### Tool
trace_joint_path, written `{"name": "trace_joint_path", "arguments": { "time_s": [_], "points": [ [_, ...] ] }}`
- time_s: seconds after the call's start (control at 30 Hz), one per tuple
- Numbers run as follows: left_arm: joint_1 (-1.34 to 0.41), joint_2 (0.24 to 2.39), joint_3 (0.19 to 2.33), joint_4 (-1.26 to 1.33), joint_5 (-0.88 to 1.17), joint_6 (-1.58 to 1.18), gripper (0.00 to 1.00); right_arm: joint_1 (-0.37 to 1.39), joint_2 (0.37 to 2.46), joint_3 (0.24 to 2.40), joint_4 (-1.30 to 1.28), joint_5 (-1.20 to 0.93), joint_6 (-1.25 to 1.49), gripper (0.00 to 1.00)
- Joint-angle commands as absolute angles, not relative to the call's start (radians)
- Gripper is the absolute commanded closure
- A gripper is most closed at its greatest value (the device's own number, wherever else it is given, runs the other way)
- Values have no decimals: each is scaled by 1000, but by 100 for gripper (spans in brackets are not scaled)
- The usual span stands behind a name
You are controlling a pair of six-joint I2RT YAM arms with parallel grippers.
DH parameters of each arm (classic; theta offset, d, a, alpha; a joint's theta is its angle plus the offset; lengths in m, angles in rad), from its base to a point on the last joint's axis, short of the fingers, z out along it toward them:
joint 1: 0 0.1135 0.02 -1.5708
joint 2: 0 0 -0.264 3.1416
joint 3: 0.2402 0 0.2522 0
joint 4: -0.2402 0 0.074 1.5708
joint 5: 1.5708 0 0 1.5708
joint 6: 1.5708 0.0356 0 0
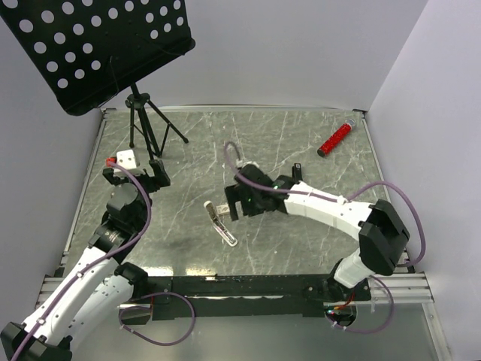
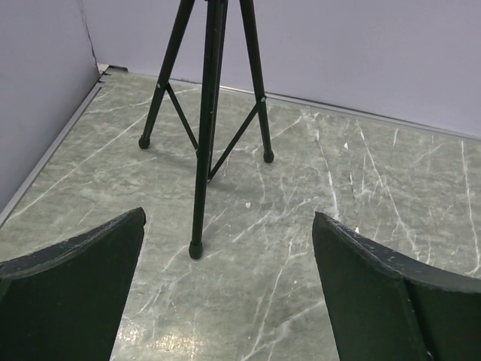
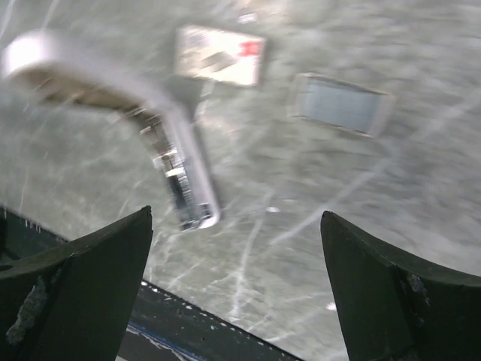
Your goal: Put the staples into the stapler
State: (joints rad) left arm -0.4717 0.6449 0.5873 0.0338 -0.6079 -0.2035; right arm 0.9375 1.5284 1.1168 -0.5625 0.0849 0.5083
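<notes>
Holds the right tool [image 3: 237,218] wide open and empty, low over the tabletop [image 1: 301,248] at mid-frame in the top view. Holds the left tool [image 2: 229,218] just as spread and just as empty at centre left of that view, facing the tripod [image 2: 203,150] and well apart from the work. Shows the stapler [image 3: 184,177] lying swung open just below and left of the right tool in the top view, silvery rail bared and running down and slightly right in the right wrist view. Shows the staples box [image 3: 220,54] at upper centre of that wrist view, just beside the stapler's hinge end, and the greyish tray piece [image 3: 342,105] to the right of it, near but apart. Cannot make out any strip in the rail through the blur, so probably calls for picking up staples next. Risks pinching only an edge of so small a box with so broad a tool and squirting it sideways, or crushing the cardboard outright. Risks nudging the hinge end on the way down and spinning the unpinned stapler out of line. Risks spilling loose strips across the tabletop by lifting the box tilted. Risks jamming against the tabletop by descending too far. Offers no steadying from the left tool at such a remove.
</notes>
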Motion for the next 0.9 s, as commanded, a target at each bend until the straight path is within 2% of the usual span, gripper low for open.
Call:
{"name": "trace_joint_path", "arguments": {
  "time_s": [0.0, 0.13, 0.4, 0.6, 0.7, 0.77, 0.87],
  "points": [
    [-465, 614, 584, 72, -618, -221, 3, 858, 1465, 1195, -654, 28, 549, 0],
    [-469, 592, 584, 67, -607, -230, 3, 798, 1466, 1206, -670, 64, 549, 0],
    [-482, 548, 583, 60, -632, -256, 3, 744, 1638, 1319, -730, 48, 499, 0],
    [-474, 574, 565, 72, -661, -259, 3, 739, 1766, 1394, -755, 64, 469, 6],
    [-472, 601, 564, 83, -657, -255, 3, 739, 1834, 1425, -767, 75, 463, 13],
    [-474, 617, 563, 86, -664, -250, 3, 739, 1854, 1434, -775, 90, 462, 24],
    [-474, 630, 561, 90, -654, -250, 3, 739, 1871, 1443, -778, 104, 460, 35]
  ]
}}
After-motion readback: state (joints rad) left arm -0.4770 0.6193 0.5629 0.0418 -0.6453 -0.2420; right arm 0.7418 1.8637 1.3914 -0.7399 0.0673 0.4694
